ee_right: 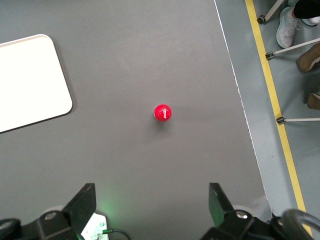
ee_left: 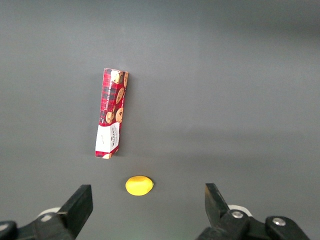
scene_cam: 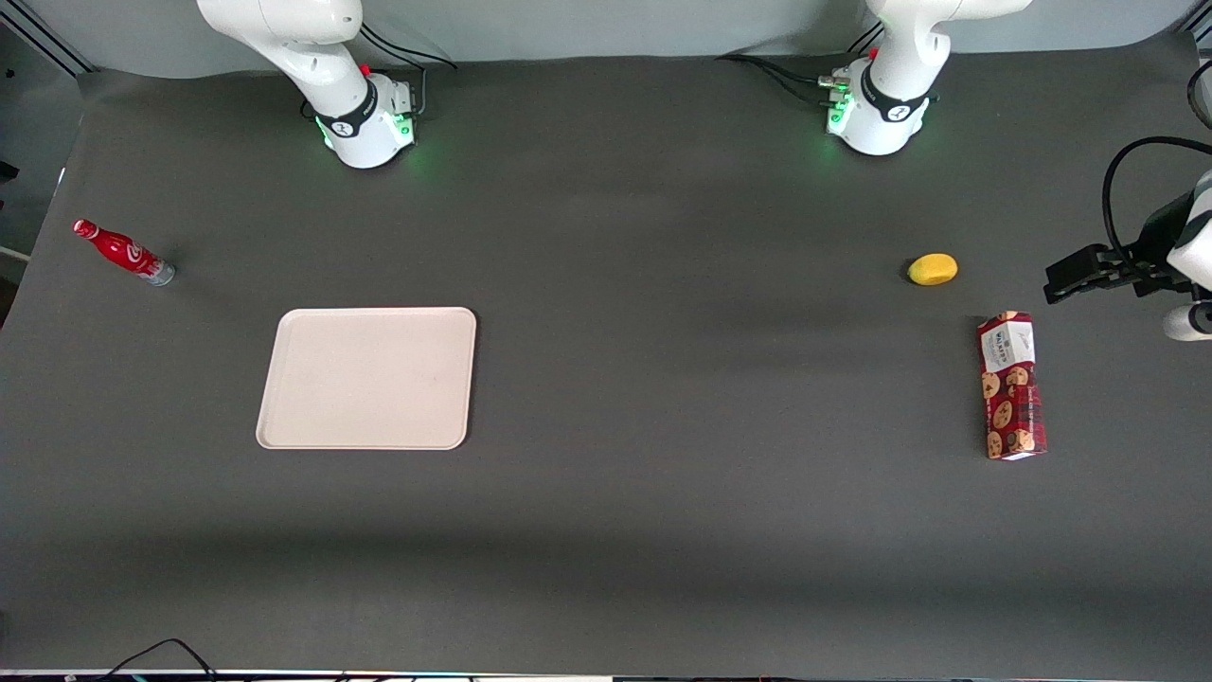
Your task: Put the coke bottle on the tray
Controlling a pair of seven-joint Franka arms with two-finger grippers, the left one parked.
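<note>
Right wrist view: spread tool (ee_right: 152,212) high above upright coke bottle (ee_right: 163,112), only tray (ee_right: 30,80) corner visible.

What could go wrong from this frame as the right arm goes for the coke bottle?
1. The coke bottle stands upright, slim, near the table's edge at the working arm's end; a glancing touch might topple or roll it off.
2. The gripper hangs open high above, the cap off its centre line; a straight descent may miss.
3. The tray rim is raised; a low carry could catch it.
</note>
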